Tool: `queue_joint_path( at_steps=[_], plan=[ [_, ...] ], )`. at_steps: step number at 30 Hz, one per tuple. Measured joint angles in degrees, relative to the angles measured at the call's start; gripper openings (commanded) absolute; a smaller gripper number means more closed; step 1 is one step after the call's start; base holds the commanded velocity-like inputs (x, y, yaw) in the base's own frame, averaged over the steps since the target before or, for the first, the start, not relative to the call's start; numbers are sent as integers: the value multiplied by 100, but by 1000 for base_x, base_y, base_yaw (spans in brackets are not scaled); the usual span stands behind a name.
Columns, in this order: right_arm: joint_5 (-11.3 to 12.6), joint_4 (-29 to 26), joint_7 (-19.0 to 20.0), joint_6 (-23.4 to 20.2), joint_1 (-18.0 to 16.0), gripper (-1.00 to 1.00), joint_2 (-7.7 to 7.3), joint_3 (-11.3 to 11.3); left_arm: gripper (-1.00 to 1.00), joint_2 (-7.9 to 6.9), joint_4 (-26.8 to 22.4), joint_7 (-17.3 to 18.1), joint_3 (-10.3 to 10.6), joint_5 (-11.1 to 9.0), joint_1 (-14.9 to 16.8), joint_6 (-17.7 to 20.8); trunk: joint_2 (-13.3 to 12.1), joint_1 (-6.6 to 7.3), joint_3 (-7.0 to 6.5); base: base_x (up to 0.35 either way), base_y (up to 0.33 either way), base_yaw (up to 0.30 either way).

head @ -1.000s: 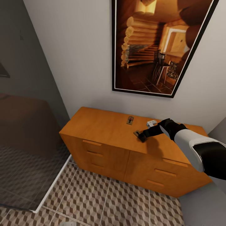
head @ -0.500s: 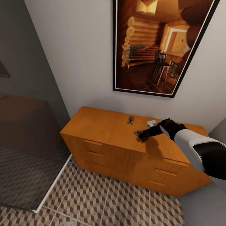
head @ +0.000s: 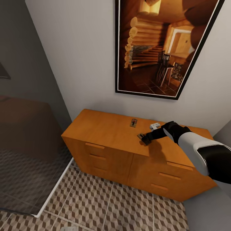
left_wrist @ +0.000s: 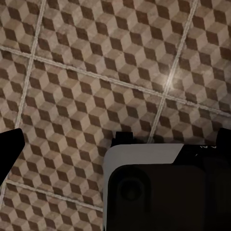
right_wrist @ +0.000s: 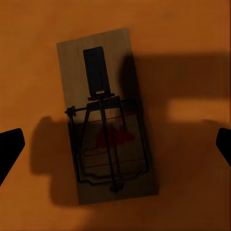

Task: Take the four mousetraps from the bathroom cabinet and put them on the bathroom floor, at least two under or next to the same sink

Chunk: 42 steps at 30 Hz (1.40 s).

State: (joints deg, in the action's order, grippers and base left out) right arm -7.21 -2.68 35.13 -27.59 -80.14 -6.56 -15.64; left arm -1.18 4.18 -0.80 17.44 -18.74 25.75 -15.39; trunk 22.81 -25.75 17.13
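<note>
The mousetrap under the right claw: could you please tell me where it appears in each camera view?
Head view: the mousetrap lies on the cabinet top, just beneath the right claw, right of centre.
Right wrist view: the same mousetrap lies flat, centred between the open claw's fingertips.
Left wrist view: not in it; bathroom floor tiles appear there.
Shared landmark: the orange cabinet top.
</note>
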Motion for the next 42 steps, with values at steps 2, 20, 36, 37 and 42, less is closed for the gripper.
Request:
queue_joint_path(
  at_steps=[2,20,36,37,42],
  plan=[
    [-1,0,-10,0,0,100,0,0,100,0,0,0,0,0,0,1,0,0,0,0,0,0],
    [-1,0,-183,0,0,100,13,3,100,0,0,0,0,-1,0,0,0,0,0,0,0,0],
    [-1,0,-192,0,0,100,52,2,100,0,0,0,0,1,0,1,0,0,0,-30,43,0],
    [-1,0,-192,0,0,100,52,2,100,0,0,0,0,1,0,1,0,0,0,-13,16,0],
    [-1,5,-190,0,0,100,47,2,100,0,0,0,0,1,0,0,0,0,0,-6,8,0]
  ],
)
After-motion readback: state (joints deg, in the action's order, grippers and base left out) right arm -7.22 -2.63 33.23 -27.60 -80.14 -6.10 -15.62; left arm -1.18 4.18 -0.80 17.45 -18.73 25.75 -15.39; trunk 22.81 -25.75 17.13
